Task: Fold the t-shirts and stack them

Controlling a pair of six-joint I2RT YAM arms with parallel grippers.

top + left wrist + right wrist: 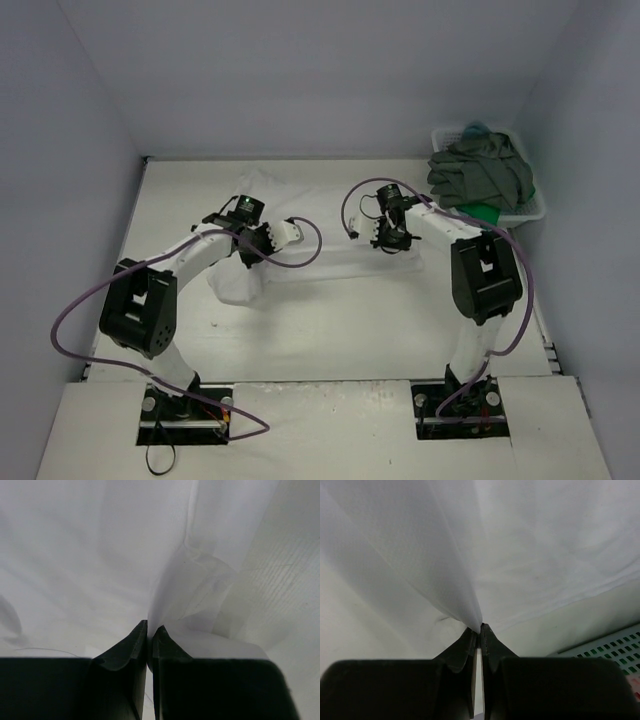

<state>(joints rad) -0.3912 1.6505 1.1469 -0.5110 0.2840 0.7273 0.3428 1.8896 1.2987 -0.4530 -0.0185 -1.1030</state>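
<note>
Now our left tool (149, 630) and right tool (480, 629) are each pressed together on a pinch of the white t-shirt (236, 284), which lies mid-tabletop toward the far edge. We judge this the folding step. Next, both tools should open and let go of the pinched edges. A grey t-shirt (478, 170) sits in the basket (536, 210) at the far right corner.

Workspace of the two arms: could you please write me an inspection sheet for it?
Surface: white table.
Job's things: white t-shirt lying mid-table; dark grey t-shirt, green t-shirt and teal t-shirt heaped in white lattice basket, far right.
Clutter: nothing seen.
Claws: left claw shut on the white t-shirt; right claw likewise.
Cables: purple cables loop loose off both arms.
Surroundings: plain pale walls on three sides.
</note>
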